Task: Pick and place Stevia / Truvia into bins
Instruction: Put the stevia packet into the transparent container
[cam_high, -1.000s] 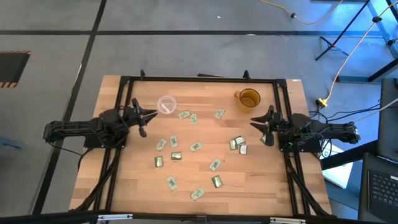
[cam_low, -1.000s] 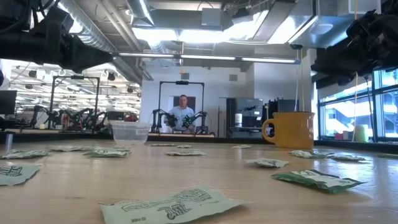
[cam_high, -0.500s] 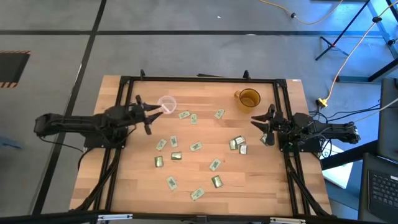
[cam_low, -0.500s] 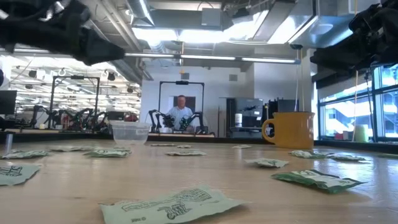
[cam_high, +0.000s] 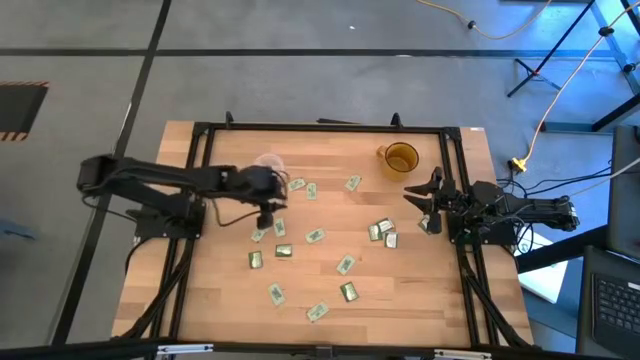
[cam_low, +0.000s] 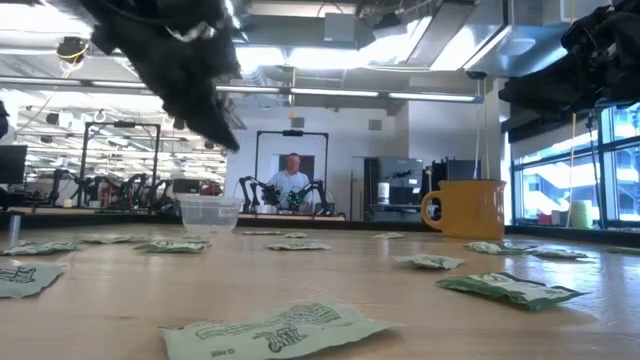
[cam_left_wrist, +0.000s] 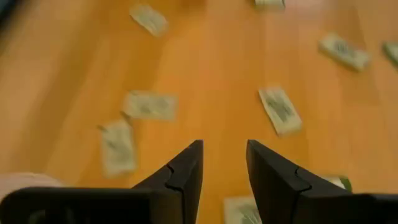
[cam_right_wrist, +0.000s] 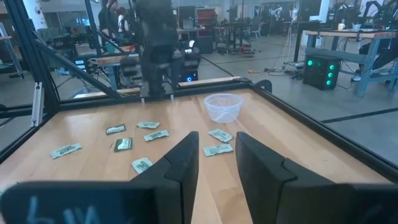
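Several green-and-white Stevia / Truvia sachets (cam_high: 315, 236) lie flat on the wooden table (cam_high: 420, 300), and several show in the left wrist view (cam_left_wrist: 278, 110). The clear cup (cam_right_wrist: 223, 107) stands at the far left, partly under my left arm in the high view. The amber mug (cam_high: 400, 158) stands at the far right. My left gripper (cam_left_wrist: 224, 148) is open and slants down above the sachets near the cup (cam_high: 268, 210), with nothing between its fingers. My right gripper (cam_right_wrist: 216, 142) waits open at the table's right edge (cam_high: 430, 195).
A black frame (cam_high: 320, 128) runs round the table. A cluster of sachets (cam_high: 381, 231) lies in front of my right gripper. Bare wood (cam_high: 420, 300) lies at the near right. Beyond the far edge a person (cam_low: 292, 180) sits at another robot station.
My left arm has reached out from the table's left edge toward the middle, past the clear cup. Its gripper has tipped from about level to slanting down over the sachets. The sachets, the cups and my right arm have kept still.
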